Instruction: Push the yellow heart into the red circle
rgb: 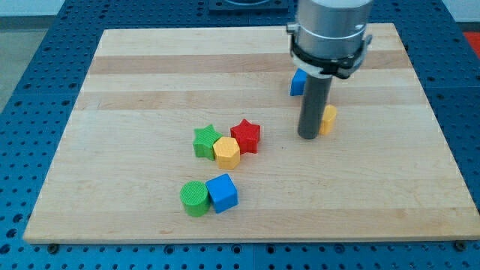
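A yellow block [328, 118], partly hidden behind my rod so its shape is unclear, sits right of the board's middle. My tip [309, 137] rests on the board touching or just off the yellow block's left side. No red circle shows; the arm's body covers part of the board near the view's top. A blue block [298, 82] peeks out from behind the rod just above the yellow block.
A green star [203, 141], a yellow hexagon [226, 152] and a red star [246, 136] cluster left of my tip. A green cylinder [195, 198] and a blue cube [222, 192] sit together nearer the view's bottom. The wooden board [150, 75] lies on a blue perforated table.
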Robot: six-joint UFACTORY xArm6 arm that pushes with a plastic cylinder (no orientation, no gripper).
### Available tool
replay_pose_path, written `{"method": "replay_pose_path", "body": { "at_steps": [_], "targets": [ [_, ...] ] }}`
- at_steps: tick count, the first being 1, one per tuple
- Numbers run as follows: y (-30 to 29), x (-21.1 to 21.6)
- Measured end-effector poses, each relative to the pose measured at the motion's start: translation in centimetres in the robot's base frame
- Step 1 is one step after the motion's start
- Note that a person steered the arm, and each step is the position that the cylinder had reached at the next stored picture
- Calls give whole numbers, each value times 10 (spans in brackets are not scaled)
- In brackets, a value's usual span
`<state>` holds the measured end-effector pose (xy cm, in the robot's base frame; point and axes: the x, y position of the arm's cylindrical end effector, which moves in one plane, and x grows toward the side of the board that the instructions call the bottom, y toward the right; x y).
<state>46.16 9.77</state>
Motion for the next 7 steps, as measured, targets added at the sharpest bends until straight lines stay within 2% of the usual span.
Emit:
{"method": "replay_pose_path", "body": {
  "at_steps": [2,3,7],
  "targets": [
    [20,29],
    [40,24],
    [9,-5]
  ]
}}
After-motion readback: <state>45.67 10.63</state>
